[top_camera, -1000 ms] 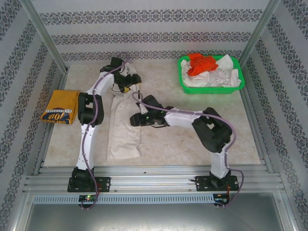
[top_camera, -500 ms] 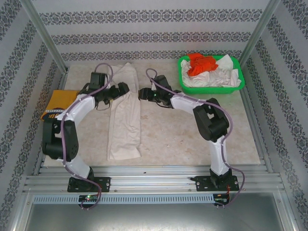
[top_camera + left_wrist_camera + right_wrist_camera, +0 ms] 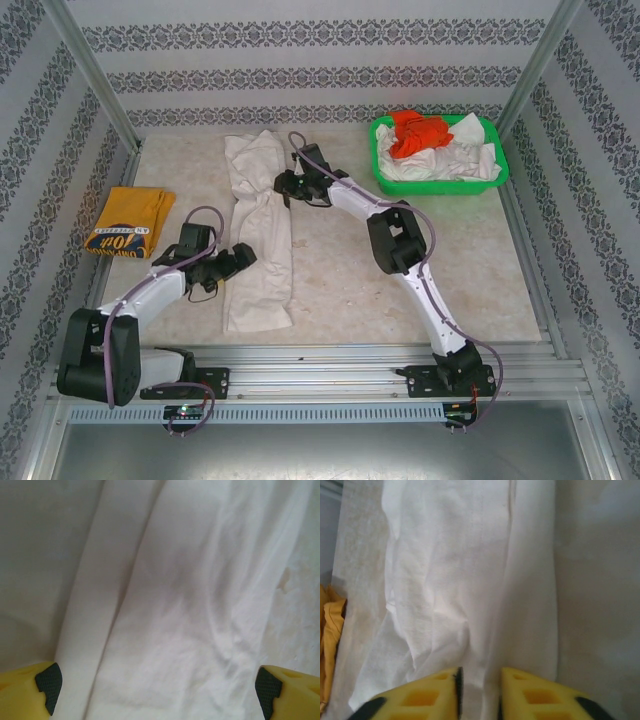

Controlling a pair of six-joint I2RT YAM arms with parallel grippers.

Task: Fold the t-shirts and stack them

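Observation:
A cream-white t-shirt (image 3: pixel 262 240) lies folded into a long narrow strip down the middle-left of the table. My left gripper (image 3: pixel 243 256) sits at its left edge near the lower half, jaws open wide over the cloth (image 3: pixel 165 605) with nothing between the fingertips (image 3: pixel 47 686). My right gripper (image 3: pixel 283 185) is at the strip's upper right edge. Its jaws (image 3: pixel 480 692) stand narrowly open, straddling the folded edge of the white cloth (image 3: pixel 450 580). A folded mustard-yellow t-shirt (image 3: pixel 128 222) with dark lettering lies at the far left, and its edge (image 3: pixel 330 630) shows in the right wrist view.
A green plastic basket (image 3: pixel 383 178) stands at the back right, holding an orange-red shirt (image 3: pixel 415 132) and white shirts (image 3: pixel 460 160). Metal frame posts and patterned walls close in the table. Bare tabletop (image 3: pixel 450 270) lies right of the strip.
The left arm swung from the strip's far end back to its lower left edge and opened fully. The right arm reached farther up the strip's right edge, and its jaws narrowed.

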